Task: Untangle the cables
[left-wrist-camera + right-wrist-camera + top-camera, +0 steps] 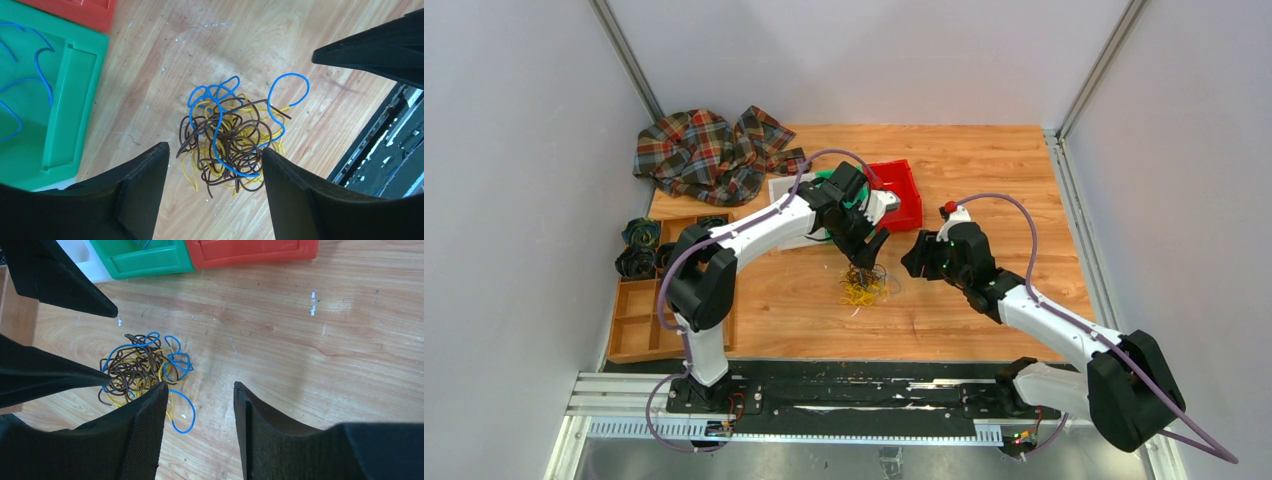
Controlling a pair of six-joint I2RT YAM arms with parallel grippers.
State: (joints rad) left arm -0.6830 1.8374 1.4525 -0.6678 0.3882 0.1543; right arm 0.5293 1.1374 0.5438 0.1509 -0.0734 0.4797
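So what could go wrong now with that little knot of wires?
The left gripper hangs open over the cables, where blue, brown and yellow strands interlock; closing there would probably lift the whole clump, not one strand. The right gripper, also open, sits close beside it, so the two grippers might bump.

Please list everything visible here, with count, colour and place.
cables: one tangle, yellow, brown, blue, table centre
blue strands: few, blue, inside green bin
green bin: one, green, left of red bin
red bin: one, red, behind the tangle
white tray: one, white, left of green bin
cloth: one, plaid, far left corner
wooden organiser: one, wood, left edge
coiled bundles: several, dark, at organiser's far end
left gripper: one, black, open above the tangle
right gripper: one, black, open right of tangle
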